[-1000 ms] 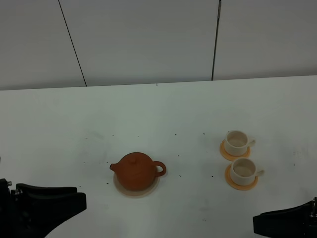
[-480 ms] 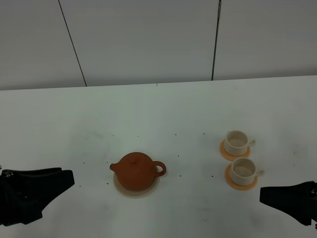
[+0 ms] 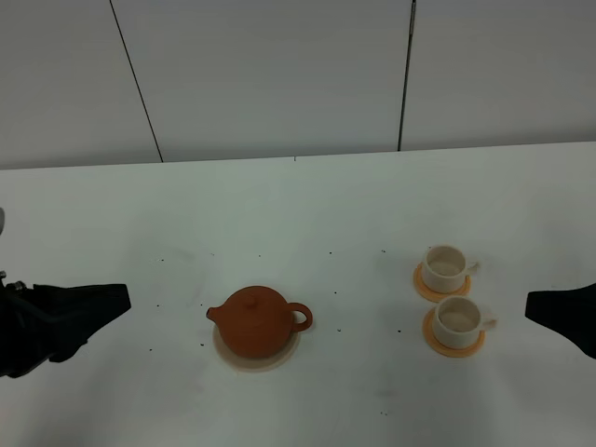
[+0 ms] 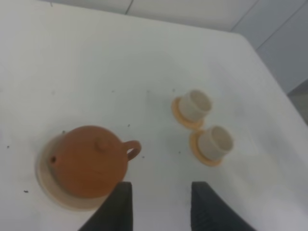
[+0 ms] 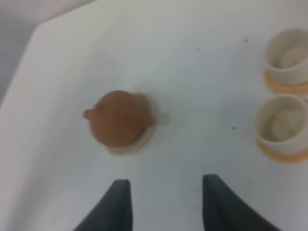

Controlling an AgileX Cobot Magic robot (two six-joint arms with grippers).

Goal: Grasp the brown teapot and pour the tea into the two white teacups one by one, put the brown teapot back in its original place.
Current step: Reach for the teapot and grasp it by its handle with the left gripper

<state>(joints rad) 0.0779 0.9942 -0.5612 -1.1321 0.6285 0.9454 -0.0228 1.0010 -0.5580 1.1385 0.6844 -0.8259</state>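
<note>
As they flank brown teapot (image 3: 259, 322), left tool (image 4: 161, 188), right tool (image 5: 166, 182), jaws parted

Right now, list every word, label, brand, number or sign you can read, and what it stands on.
None: no readable text in any view. The brown teapot, the two white teacups, the orange coasters, the beige trivet, the table and the wall panels are all plain.
</note>
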